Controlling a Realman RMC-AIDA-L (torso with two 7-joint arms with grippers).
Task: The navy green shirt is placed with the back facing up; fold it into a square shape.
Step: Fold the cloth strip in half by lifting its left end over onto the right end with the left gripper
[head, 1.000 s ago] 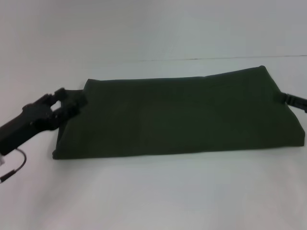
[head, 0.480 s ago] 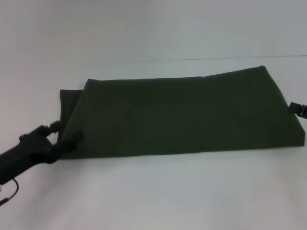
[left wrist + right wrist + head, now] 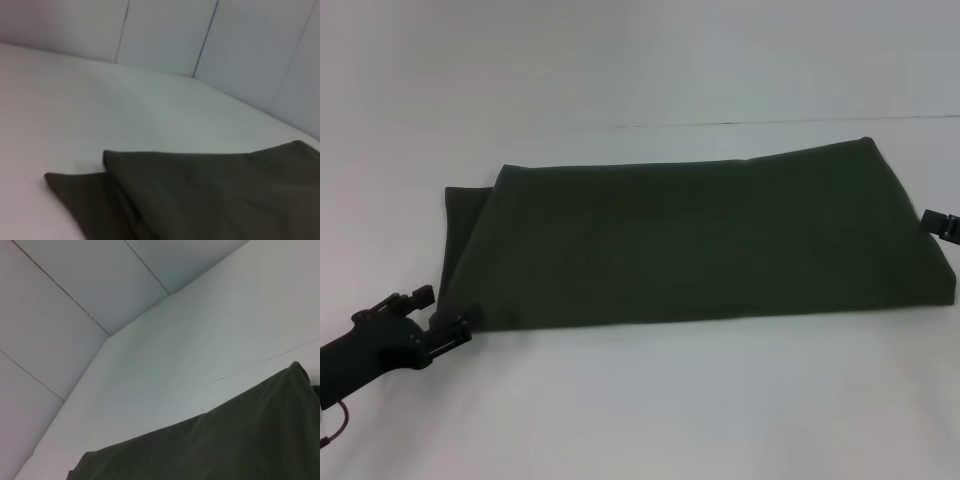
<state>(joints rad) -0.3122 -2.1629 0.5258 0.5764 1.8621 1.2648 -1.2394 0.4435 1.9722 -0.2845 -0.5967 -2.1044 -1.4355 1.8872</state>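
Note:
The navy green shirt lies folded into a long band across the white table, plain side up, with a lower layer sticking out at its far left end. My left gripper is open at the band's near left corner, one finger on each side of the corner's edge. Only the tip of my right gripper shows at the shirt's right end. The left wrist view shows the shirt's left end with its two layers. The right wrist view shows the shirt's far edge.
White wall panels stand behind the table. A thin seam line runs across the table beyond the shirt. Bare table lies in front of the shirt and to its left.
My left gripper has moved from the shirt's left edge down toward me to its near left corner. My right gripper has drawn back to the right, so less of it shows.

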